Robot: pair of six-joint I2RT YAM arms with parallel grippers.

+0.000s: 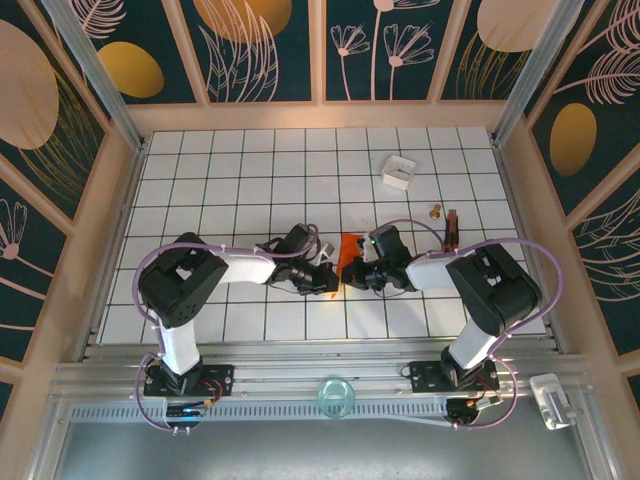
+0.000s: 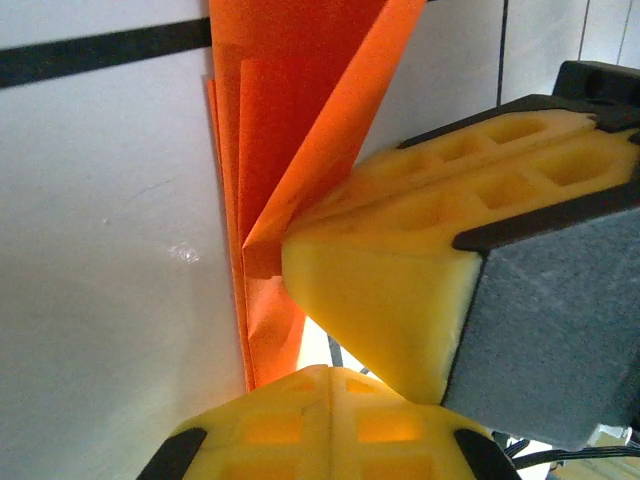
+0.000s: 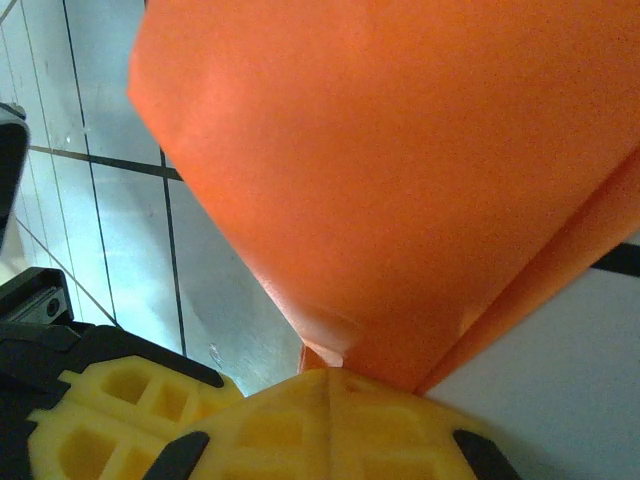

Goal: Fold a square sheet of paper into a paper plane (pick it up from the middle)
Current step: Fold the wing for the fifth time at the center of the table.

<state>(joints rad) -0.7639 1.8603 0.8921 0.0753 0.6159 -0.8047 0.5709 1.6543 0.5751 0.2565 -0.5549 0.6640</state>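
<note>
Sitting in the middle of the table (image 1: 220,190), the square sheet of paper (image 1: 350,246) is bright orange and already folded into a thin, pointy shape. Its long way runs from near to far. The narrow end is near and the wide end fans out on the far side.

Both hands meet at that narrow near end. The left gripper (image 1: 328,281) comes in from the left and the right gripper (image 1: 354,274) from the right, tip to tip, so neither is nearer than the other. Both are closed tight and pinch the paper. The next fold likely turns on that shared end.

In the left wrist view the paper (image 2: 300,100) shows several layers with sharp creases. There the right gripper (image 2: 340,290) bites the fold just above the left gripper (image 2: 330,425). The top view is too small to show those layers.

In the right wrist view the paper (image 3: 400,150) is one big smooth face rising out of the right gripper (image 3: 330,425). I think the paper is lifted a bit off the table, but it is hard to tell.
</note>
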